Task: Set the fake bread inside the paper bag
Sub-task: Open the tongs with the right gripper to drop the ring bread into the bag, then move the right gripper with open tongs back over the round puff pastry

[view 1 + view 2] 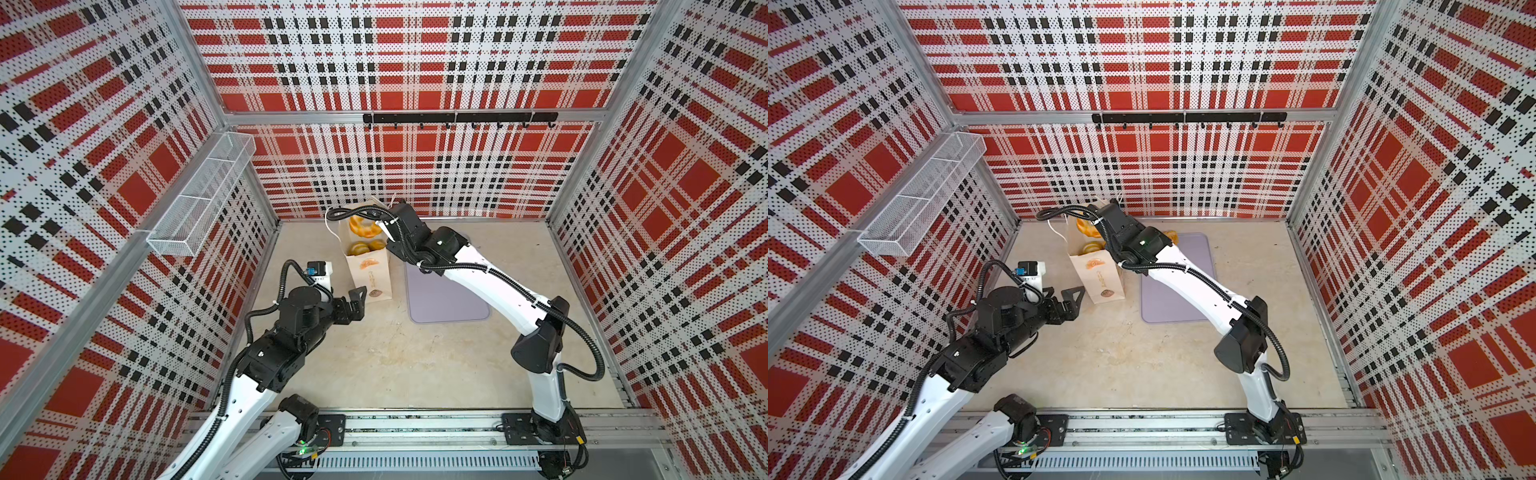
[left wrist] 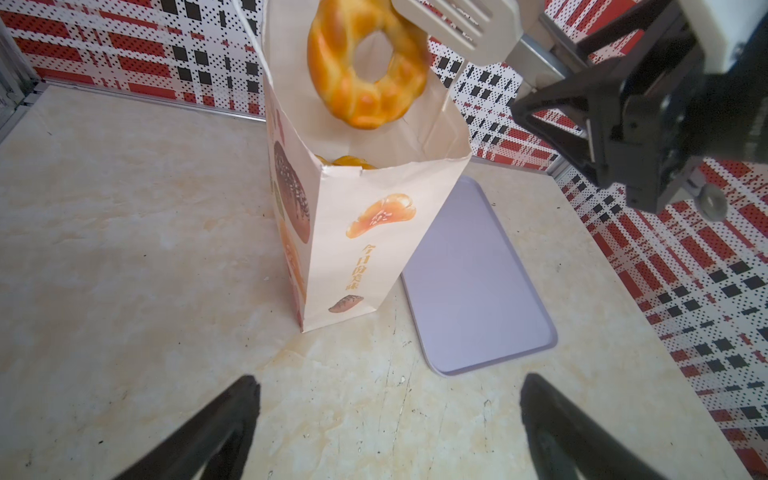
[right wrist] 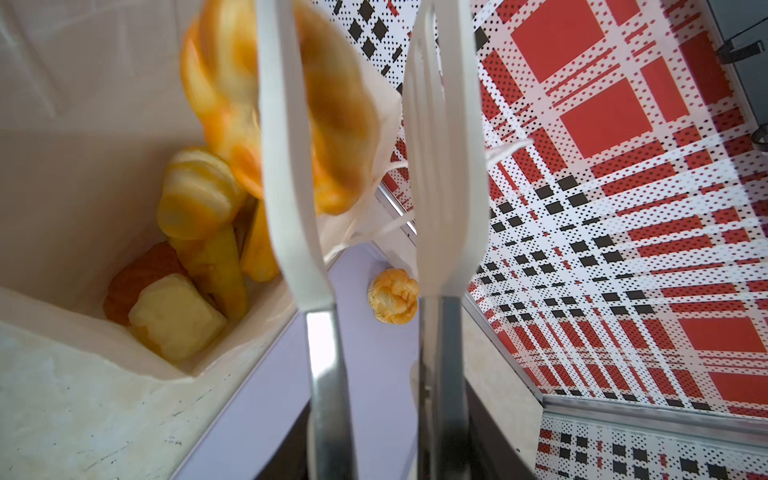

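1. The table (image 1: 395,365) is pale and flat.
2. The lilac tray (image 1: 449,299) lies just beside the bag, at its 3 o'clock.
3. The paper bag (image 1: 370,274) stands up, mouth open, toward the table's 11 o'clock.
4. The left gripper (image 2: 390,384) waits at the bag's 7 o'clock, jaws wide apart and holding nothing.
5. The right gripper (image 1: 397,222) squeezes white tongs (image 3: 291,199) over the bag's mouth. The tong blades are apart.
6. A blurry ring bread (image 2: 365,70) is at the mouth, by one blade.
7. The other breads (image 3: 178,320) lie deep inside the bag.
8. One swirl bun (image 3: 392,295) sits at the tray's 12 o'clock end.

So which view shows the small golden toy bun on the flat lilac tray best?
Right wrist view: the bun lies whole on the tray. A top view shows only its edge; the others hide it.
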